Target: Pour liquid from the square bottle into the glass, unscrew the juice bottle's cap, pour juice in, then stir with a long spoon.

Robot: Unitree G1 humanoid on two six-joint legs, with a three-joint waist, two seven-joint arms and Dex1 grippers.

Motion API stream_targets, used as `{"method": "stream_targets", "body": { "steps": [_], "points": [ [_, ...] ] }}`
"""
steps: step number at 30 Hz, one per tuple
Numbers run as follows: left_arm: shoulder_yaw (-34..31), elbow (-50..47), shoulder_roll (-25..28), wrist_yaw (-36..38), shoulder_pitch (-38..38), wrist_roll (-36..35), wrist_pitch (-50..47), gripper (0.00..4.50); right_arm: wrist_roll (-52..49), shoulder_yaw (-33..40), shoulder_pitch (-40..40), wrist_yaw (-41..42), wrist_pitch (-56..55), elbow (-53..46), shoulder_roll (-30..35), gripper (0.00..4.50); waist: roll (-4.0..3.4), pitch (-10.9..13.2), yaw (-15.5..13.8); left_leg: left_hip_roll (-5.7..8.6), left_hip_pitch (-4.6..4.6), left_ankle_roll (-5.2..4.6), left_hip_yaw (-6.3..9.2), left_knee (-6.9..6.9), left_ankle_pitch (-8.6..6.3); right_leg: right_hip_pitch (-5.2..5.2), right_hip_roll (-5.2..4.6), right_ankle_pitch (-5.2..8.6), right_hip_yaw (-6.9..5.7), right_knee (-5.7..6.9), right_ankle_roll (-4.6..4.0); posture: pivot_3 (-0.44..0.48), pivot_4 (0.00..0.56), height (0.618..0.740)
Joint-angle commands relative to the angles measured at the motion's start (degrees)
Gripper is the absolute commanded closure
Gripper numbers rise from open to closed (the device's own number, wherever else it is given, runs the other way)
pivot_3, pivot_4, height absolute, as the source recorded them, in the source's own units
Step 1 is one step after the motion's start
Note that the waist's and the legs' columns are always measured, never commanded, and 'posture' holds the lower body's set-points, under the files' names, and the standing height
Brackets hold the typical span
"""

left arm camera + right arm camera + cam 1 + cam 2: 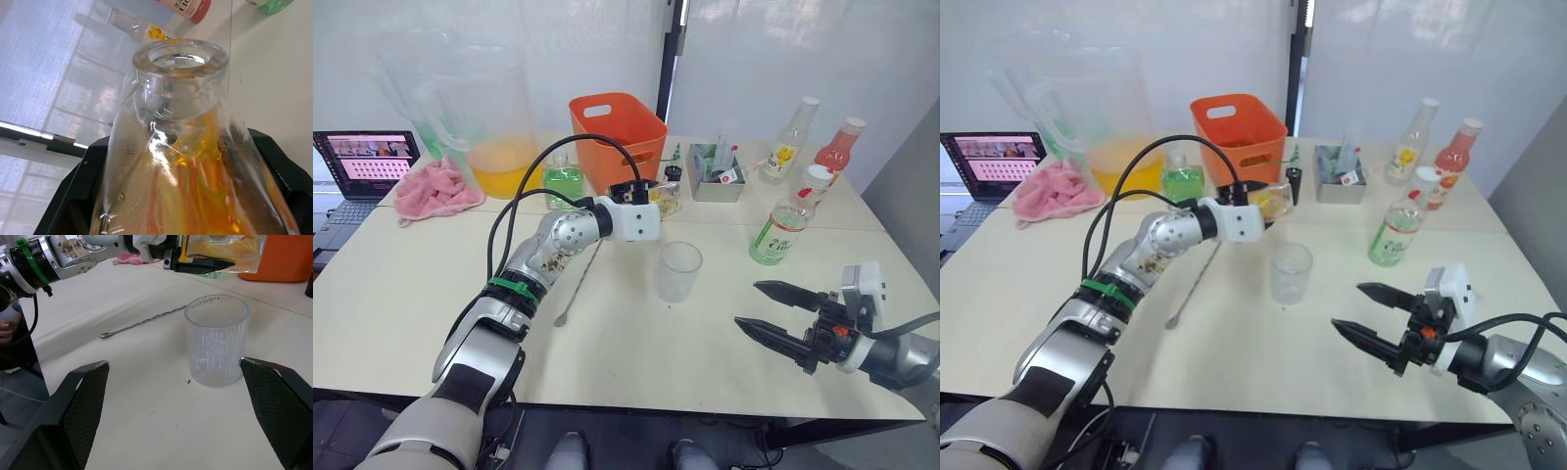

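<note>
The long spoon [579, 282] lies flat on the table [401, 313], at about 9 o'clock from the glass [678, 271]. Its long axis goes from 1 o'clock at the handle end to 7 o'clock at the small bowl. Around it the table is bare, and the near edge is well apart.

My left claw [651, 199] is pinching the square bottle [664, 200] by its flat sides and holds it in the air at 11 o'clock from the glass. The bottle is tilted; its open mouth [180, 55] has no stopper and points toward 3 o'clock. Yellow liquid is inside.

The glass stands upright and looks empty, with free table all around.

The juice bottle [787, 218] stands upright at 2 o'clock from the glass, white cap [819, 175] on.

My right claw [776, 313] hovers near the front edge, fingers spread wide, holding nothing, pointing to 9 o'clock.
</note>
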State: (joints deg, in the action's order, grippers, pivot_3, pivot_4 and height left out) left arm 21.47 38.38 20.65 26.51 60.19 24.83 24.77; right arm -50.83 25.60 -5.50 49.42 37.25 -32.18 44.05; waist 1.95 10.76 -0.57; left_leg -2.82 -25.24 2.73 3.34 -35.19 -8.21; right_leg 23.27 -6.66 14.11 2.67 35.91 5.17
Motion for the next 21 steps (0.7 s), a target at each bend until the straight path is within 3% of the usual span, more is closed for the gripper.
{"method": "stream_targets", "body": {
  "steps": [1,21],
  "points": [
    [-0.9,-2.4,-0.7,-3.7,1.5,0.8,2.2,1.68,-1.5,2.1,-0.2,-0.3,-1.3,-2.2,0.1,0.01,0.0,0.0,0.0,0.0,0.0,0.0,0.0,0.0,0.0,0.0,0.0,0.0,0.0,0.01,0.0,0.0,0.15,0.74],
    [2.5,0.9,-1.9,-10.0,1.4,8.0,5.3,1.68,-1.8,1.6,0.0,-1.7,-0.9,-2.9,0.0,0.01,0.0,0.0,0.0,0.0,0.0,0.01,0.01,-0.06,0.01,0.0,0.0,-0.01,0.0,0.08,0.0,0.0,0.15,0.74]
  ]
}}
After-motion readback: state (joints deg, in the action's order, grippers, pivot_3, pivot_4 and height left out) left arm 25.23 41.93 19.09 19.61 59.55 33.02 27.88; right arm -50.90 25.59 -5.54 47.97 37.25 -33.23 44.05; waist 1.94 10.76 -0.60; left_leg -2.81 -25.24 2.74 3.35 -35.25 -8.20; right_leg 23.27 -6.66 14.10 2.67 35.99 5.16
